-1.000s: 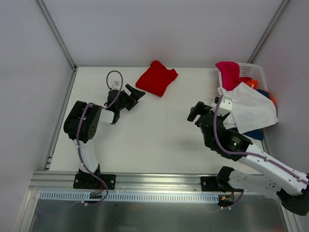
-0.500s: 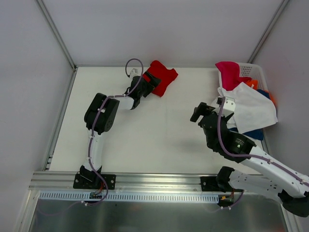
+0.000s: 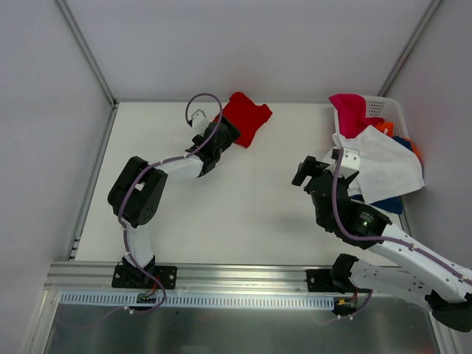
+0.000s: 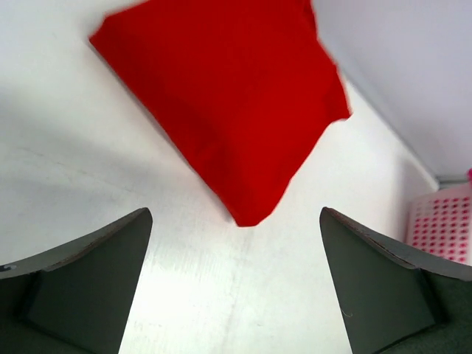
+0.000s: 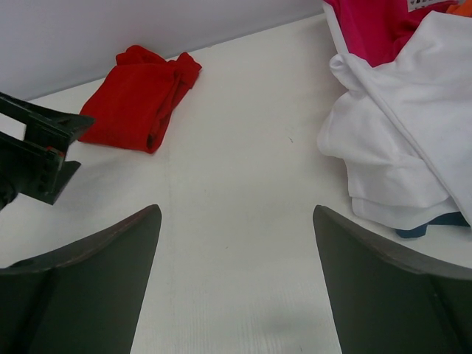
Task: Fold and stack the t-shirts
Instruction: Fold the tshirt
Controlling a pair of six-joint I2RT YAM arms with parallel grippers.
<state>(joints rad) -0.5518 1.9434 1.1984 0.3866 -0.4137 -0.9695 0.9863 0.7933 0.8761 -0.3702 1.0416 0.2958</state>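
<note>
Now the left gripper (image 4: 236,291), jaws wide apart, hovers just short of the red tee (image 4: 221,103), straight ahead; the right gripper (image 3: 301,171) is farther off.

I see the folded t-shirt (image 3: 240,118) at the table's (image 3: 243,199) far middle, my left gripper (image 3: 223,133) just beside its near-left edge. The basket (image 3: 387,108) sits far right, a pile of t-shirts (image 3: 350,110) in it, one draped t-shirt (image 3: 383,166) spilling over its near side. My right gripper (image 3: 304,172) hangs just left of that.

White perforated basket (image 3: 377,107) upper right of frame, on white table (image 3: 251,214); metal rail (image 3: 236,274) along bottom edge, probably aluminium.
</note>
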